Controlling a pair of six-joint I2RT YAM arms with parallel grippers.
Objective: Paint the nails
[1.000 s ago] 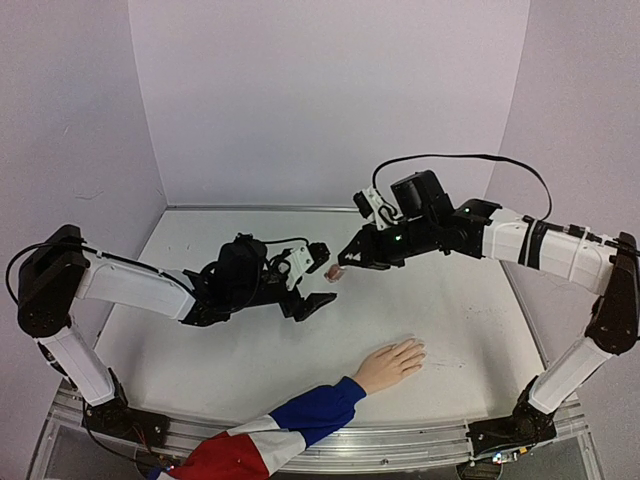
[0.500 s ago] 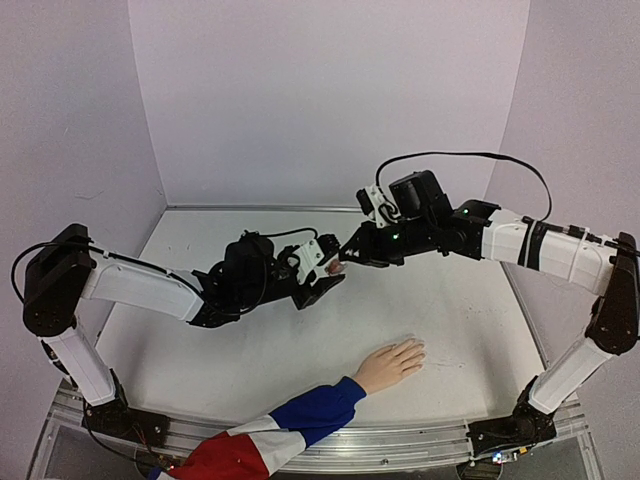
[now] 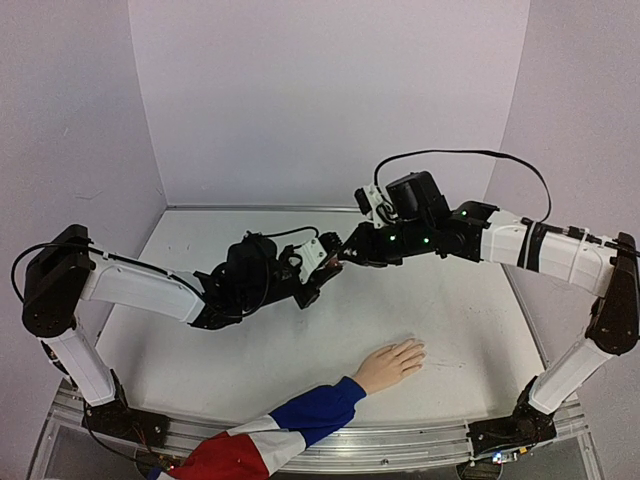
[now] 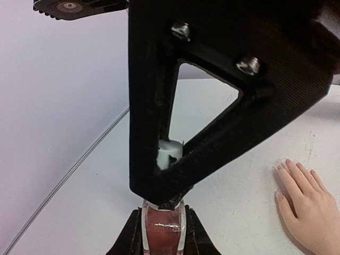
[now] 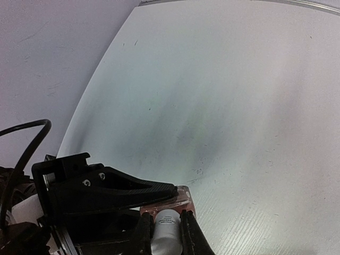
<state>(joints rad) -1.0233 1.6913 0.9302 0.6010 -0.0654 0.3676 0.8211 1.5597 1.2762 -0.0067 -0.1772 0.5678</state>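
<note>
A small pinkish bottle (image 4: pixel 163 234) with a white cap (image 5: pixel 166 232) hangs in the air above the middle of the table. My left gripper (image 4: pixel 163 226) is shut on its glass body. My right gripper (image 5: pixel 166 226) is shut on the cap, and its black finger frame fills most of the left wrist view. In the top view both grippers, left (image 3: pixel 318 270) and right (image 3: pixel 346 256), meet tip to tip. The pale hand (image 3: pixel 391 364) lies flat near the front edge, with a blue, white and red sleeve (image 3: pixel 290 423). Its nails (image 4: pixel 288 161) show as tiny pale tips, apart from the bottle.
The white table (image 3: pixel 470 300) is bounded by lilac walls behind and at both sides. A metal rail (image 3: pixel 400 440) runs along the front edge. A black cable (image 3: pixel 450 155) loops over the right arm.
My left gripper has moved right to the bottle and shut on its body. The right gripper has stayed shut on the cap, almost still. The hand has not moved.
</note>
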